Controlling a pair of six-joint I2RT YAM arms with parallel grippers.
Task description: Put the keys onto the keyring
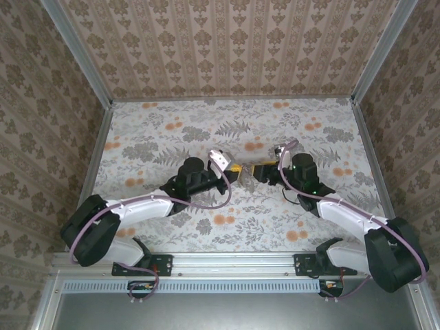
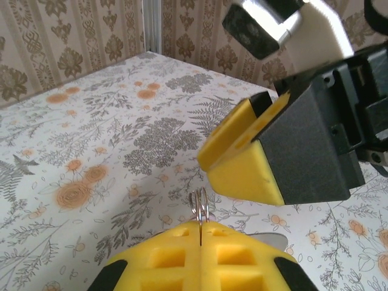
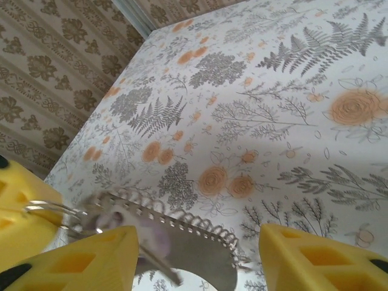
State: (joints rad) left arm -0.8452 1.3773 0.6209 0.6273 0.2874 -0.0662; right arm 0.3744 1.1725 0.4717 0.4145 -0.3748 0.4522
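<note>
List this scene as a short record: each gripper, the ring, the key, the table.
left gripper: shut, pinching the ring at its fingertips
right gripper: open, fingers apart, tip to tip with the left gripper
ring: thin silvery wire loop sticking out of the left fingers
key: blurred grey toothed piece with a purplish patch, between the right fingers, next to the ring; cannot tell if it is threaded on
table: floral cover, grippers meeting over its middle
</note>
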